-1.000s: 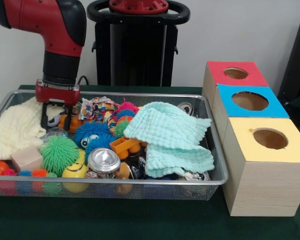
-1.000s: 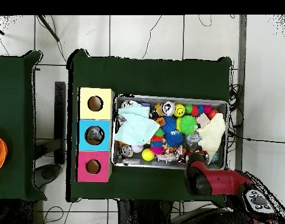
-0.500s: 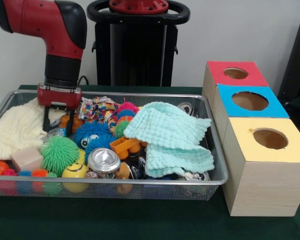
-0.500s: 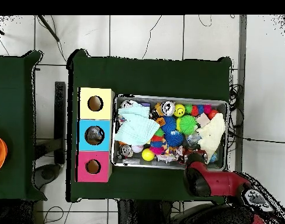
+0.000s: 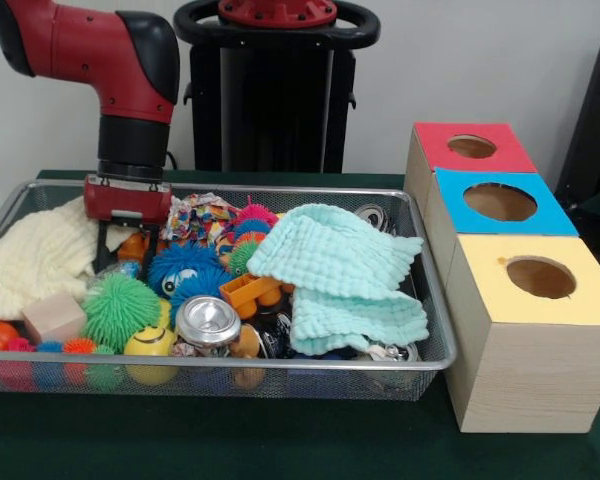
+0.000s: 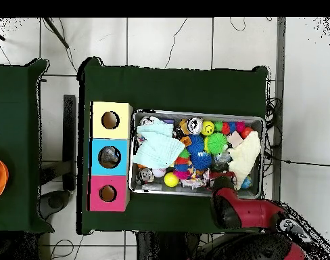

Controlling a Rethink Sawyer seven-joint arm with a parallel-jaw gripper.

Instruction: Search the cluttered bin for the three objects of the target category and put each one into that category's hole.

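Green table (image 5: 280, 440), tiled floor (image 6: 168, 40).

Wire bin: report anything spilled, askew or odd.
Nothing has spilled outside the wire bin. The contents are a jumble: a mint cloth lies crumpled over toys, and a cream cloth is bunched against the other end. The three boxes stand in a neat row.

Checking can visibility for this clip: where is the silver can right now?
In the front view the silver can lies near the wire bin's front edge, between the yellow smiley ball and the mint cloth.
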